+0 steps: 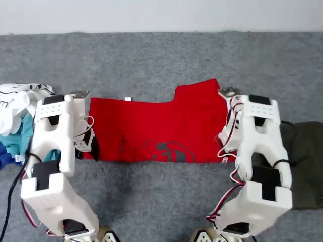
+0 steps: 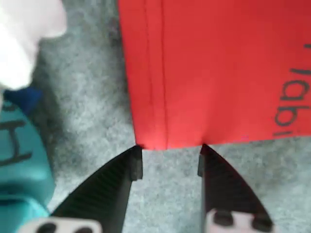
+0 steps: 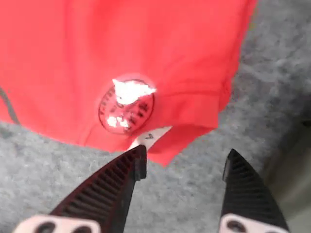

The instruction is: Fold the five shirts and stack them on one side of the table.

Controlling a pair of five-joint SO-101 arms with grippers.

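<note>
A red shirt [image 1: 161,126] lies spread on the grey table, its print facing up. My left gripper [image 1: 92,145] hangs over the shirt's left edge. In the left wrist view this gripper [image 2: 170,159] is open, its black fingertips [image 2: 136,162] straddling the hem of the red shirt [image 2: 218,68] just off the cloth. My right gripper [image 1: 225,138] is at the shirt's right edge. It [image 3: 185,162] stands open just past the corner of the red shirt [image 3: 121,43], close to a round label [image 3: 126,104] and a white tag [image 3: 150,137].
A loose pile of a white shirt [image 1: 15,103], a teal shirt [image 1: 20,138] and a blue one [image 1: 5,157] lies at the far left. A dark olive shirt [image 1: 303,156] lies at the right, under the right arm. Bare grey table [image 1: 161,196] runs along the front.
</note>
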